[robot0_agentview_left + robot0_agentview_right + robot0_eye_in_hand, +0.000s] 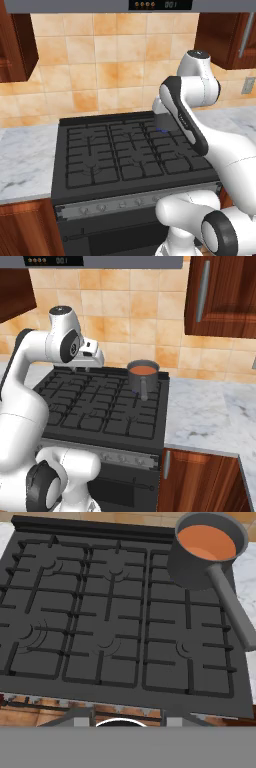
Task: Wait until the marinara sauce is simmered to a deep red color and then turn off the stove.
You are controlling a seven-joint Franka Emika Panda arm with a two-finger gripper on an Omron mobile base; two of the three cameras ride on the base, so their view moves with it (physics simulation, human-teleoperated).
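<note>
The black stove (115,150) (95,406) (100,612) has cast-iron grates and a grey strip of small knobs (125,202) (125,458) along its front. A dark grey saucepan (144,381) (192,569) stands on the back right burner, its handle pointing toward the front. The marinara sauce (144,370) (206,542) inside it is smooth and orange-red. My gripper (81,370) hovers near the front edge of the stove, well left of the pan and touching nothing. It looks open with nothing held. In the left base view my own arm hides the pan.
Marble counters flank the stove on the left (25,160) and the right (210,411). Wooden wall cabinets (220,296) hang above the right counter. A range hood (160,5) sits over the stove, with a tiled wall behind.
</note>
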